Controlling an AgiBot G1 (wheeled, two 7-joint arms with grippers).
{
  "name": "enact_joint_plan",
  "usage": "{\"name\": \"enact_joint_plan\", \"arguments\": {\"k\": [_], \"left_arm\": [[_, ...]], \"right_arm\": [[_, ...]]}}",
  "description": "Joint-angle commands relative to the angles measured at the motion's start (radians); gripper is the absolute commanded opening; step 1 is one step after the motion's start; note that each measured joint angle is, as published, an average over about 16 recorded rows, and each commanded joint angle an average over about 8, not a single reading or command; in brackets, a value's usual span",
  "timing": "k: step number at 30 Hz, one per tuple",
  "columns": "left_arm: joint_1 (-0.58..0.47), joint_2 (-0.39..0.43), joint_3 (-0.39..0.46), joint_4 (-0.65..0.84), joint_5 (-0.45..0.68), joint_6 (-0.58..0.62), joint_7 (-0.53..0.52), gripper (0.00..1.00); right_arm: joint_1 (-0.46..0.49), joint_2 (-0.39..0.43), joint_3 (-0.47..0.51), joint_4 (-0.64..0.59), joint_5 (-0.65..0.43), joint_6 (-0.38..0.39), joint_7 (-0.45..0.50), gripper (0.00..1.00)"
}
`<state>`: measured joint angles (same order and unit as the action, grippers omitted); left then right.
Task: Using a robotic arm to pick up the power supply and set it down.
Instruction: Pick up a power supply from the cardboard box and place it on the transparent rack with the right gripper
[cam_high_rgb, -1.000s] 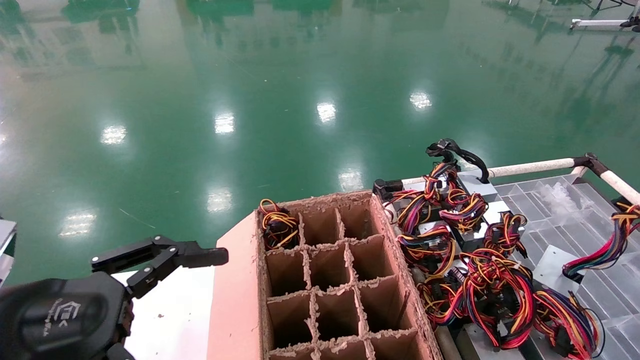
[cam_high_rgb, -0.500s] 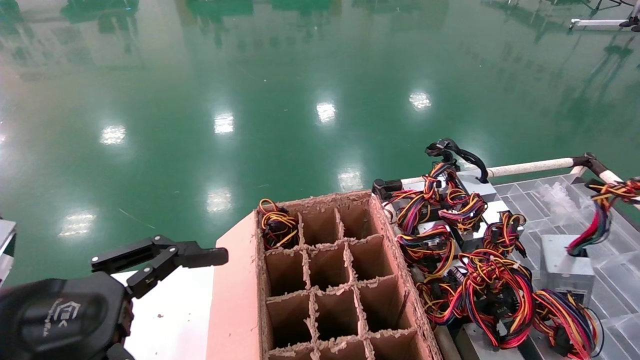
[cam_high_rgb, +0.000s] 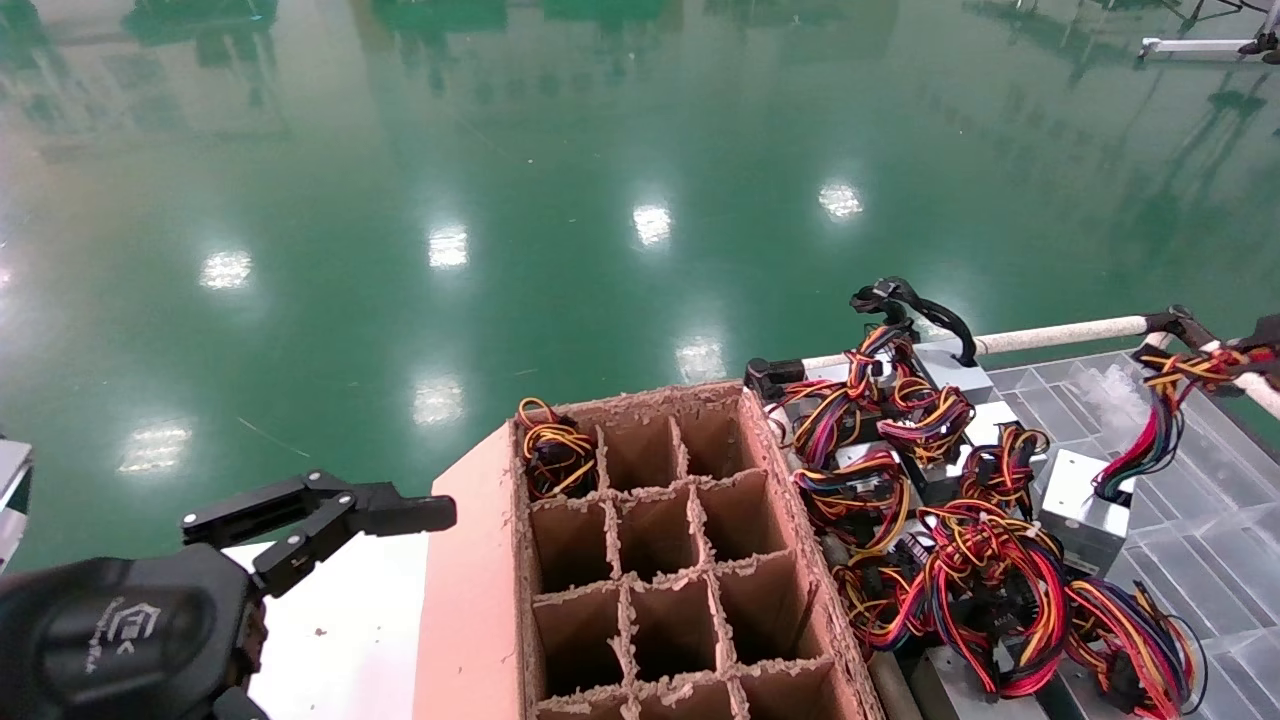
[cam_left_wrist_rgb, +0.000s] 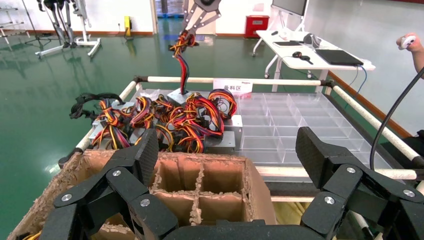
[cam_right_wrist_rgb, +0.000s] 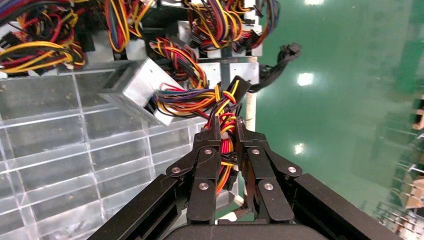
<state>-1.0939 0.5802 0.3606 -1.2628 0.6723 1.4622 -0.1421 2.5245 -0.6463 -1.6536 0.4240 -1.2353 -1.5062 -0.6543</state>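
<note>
Head view: the power supply (cam_high_rgb: 1082, 505), a grey metal box, was seen hanging tilted by its wire bundle (cam_high_rgb: 1150, 440) over the clear divided tray (cam_high_rgb: 1210, 560), just beside the heap of other supplies (cam_high_rgb: 960, 560). The bundle was drawn up toward the frame's right edge, where the right gripper itself was barely visible. The left gripper (cam_high_rgb: 320, 515) was parked low beside the cardboard carton (cam_high_rgb: 660, 560), its fingers spread and empty.

Left wrist view: the left gripper's two fingers (cam_left_wrist_rgb: 145, 155) were shown wide apart above the carton (cam_left_wrist_rgb: 200, 185). Farther off, the right gripper (cam_left_wrist_rgb: 192, 27) was seen raised above the tray rail (cam_left_wrist_rgb: 260, 80), the wires strung down from it to the box.

Right wrist view: the right gripper (cam_right_wrist_rgb: 227, 132) was clamped on the wire bundle (cam_right_wrist_rgb: 225, 105), with the box (cam_right_wrist_rgb: 137, 90) dangling below over the tray cells (cam_right_wrist_rgb: 75, 150).

The step in hand was judged to be the carry after pickup. The next move was judged to call for a slow transfer, since the load could swing, then lowering before release.
</note>
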Motion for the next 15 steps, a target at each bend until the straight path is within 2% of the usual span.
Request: {"name": "enact_joint_plan", "arguments": {"k": [1, 15], "left_arm": [[0.000, 0.000, 0.000, 0.000, 0.000, 0.000, 0.000, 1.00], [0.000, 0.000, 0.000, 0.000, 0.000, 0.000, 0.000, 1.00]], "right_arm": [[-0.012, -0.002, 0.000, -0.006, 0.005, 0.001, -0.004, 0.00], [0.010, 0.027, -0.030, -0.019, -0.053, -0.012, -0.012, 0.00]]}}
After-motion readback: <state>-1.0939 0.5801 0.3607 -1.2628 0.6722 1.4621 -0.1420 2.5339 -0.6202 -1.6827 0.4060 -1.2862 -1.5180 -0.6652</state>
